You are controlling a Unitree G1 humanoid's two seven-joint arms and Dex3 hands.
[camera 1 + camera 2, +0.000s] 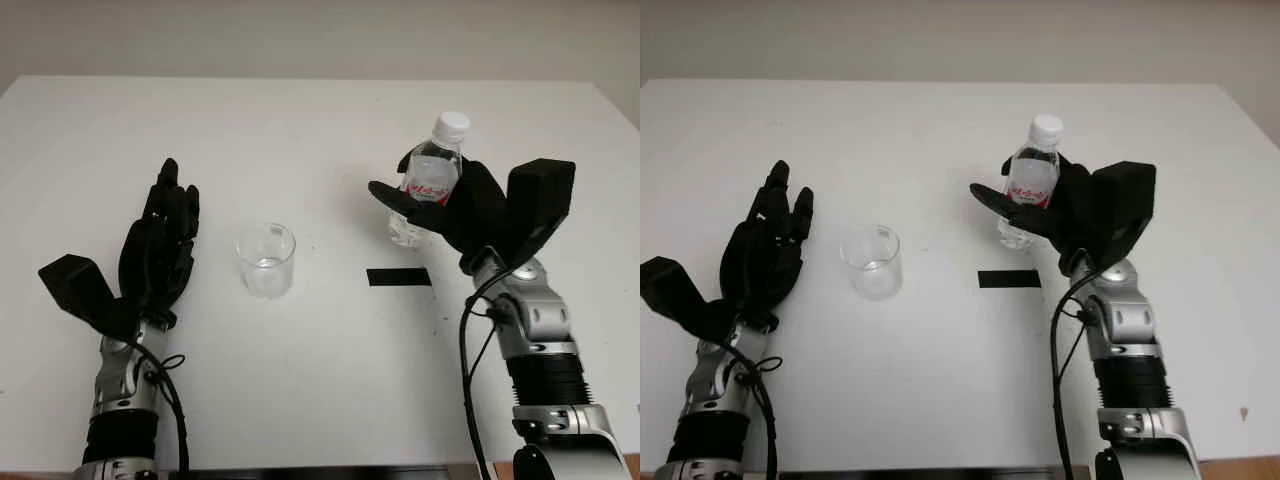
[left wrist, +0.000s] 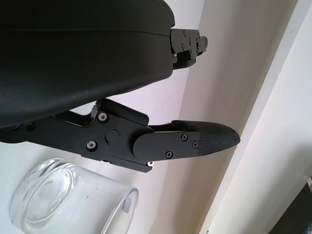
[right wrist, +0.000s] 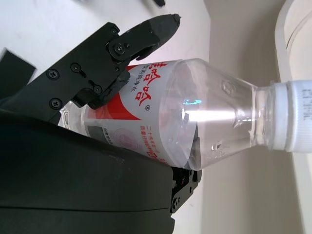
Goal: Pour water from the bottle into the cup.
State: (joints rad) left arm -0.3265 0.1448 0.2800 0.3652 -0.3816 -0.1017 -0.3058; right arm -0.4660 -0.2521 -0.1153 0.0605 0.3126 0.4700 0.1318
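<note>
A clear plastic water bottle [image 1: 432, 178] with a red label and a white cap is held upright above the table's right, and my right hand [image 1: 455, 205] is shut around its middle. The right wrist view shows the fingers [image 3: 122, 48] wrapped over the bottle's label [image 3: 141, 102]. A clear glass cup [image 1: 266, 259] stands upright in the middle of the table, apart from the bottle, to its left. My left hand [image 1: 160, 240] is open, just left of the cup. In the left wrist view the cup [image 2: 68, 204] sits close below the left hand's finger [image 2: 195, 141].
A strip of black tape [image 1: 399, 277] lies on the white table [image 1: 320, 380] between cup and bottle, near the right hand. A wall rises behind the table's far edge.
</note>
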